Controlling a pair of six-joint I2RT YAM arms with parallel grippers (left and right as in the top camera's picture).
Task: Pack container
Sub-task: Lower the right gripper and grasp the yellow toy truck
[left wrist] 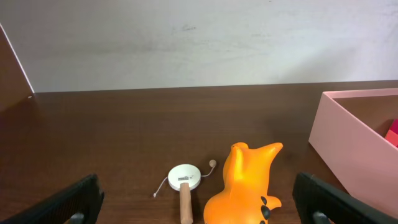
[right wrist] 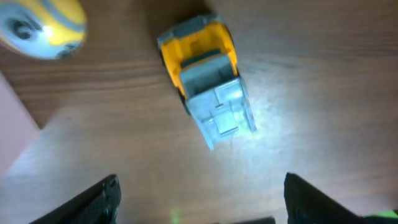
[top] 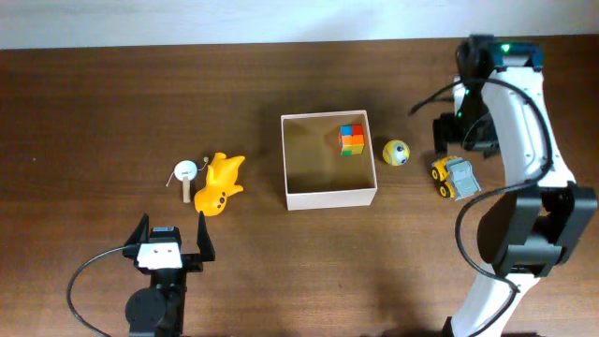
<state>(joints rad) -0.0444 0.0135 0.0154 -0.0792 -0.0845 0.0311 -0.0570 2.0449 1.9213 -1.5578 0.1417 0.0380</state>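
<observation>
Left wrist view: the white-walled square cardboard container (left wrist: 348,155) runs off the right edge, the yellow plastic animal toy (left wrist: 242,186) off the bottom. Right wrist view is blurred, its yellow round toy ball (right wrist: 40,25) cropped at the top-left corner

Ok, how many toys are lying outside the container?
4. Left of the container: white drum, yellow animal figure. Right: yellow ball, yellow-grey truck. The right arm may hide more.

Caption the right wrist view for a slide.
Right claw, open, looking down at a yellow-and-grey toy truck on the wooden table, yellow ball beside it.
</observation>
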